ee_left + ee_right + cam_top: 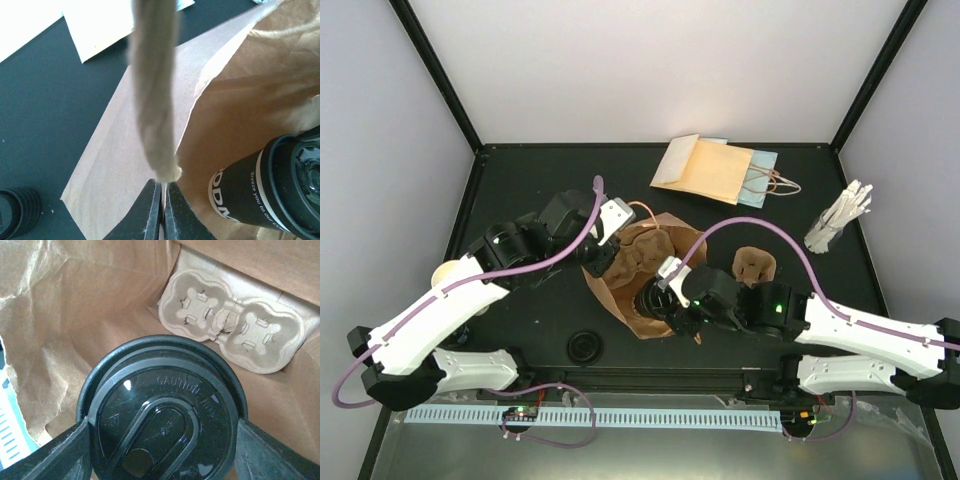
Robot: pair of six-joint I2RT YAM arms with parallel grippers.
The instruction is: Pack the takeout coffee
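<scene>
evidently to keep the paper bag [117, 165] open, the left gripper [163, 207] pinched its rim by the twine handle [155, 100], while the right gripper [162, 460] grasped the lidded coffee cup [160, 405] at lower centre inside the bag, below the pulp carrier [230, 325] at upper right.

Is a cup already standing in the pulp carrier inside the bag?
No, both wells of the carrier are empty in the right wrist view.

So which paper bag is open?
The crumpled brown bag between the arms, its rim pinched by the left claw; the other bags lie flat at the back.
</scene>
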